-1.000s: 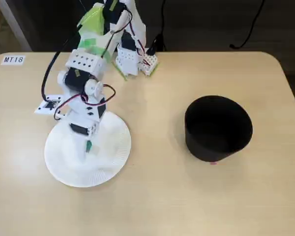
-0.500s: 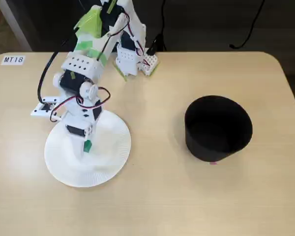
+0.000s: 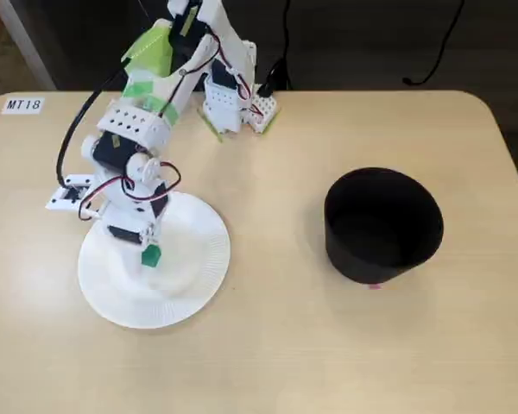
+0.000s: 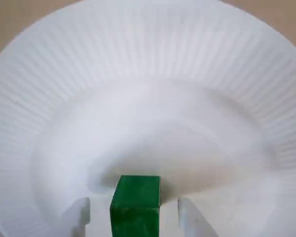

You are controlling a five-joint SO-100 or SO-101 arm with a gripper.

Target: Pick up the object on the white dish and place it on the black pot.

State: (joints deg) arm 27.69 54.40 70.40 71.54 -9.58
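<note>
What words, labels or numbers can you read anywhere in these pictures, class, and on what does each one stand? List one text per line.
"MT18" on a small white label stuck to the table at its far left corner in the fixed view.
No readable text on the white dish, the black pot, the green cube or the arm; the wrist view shows none.
</note>
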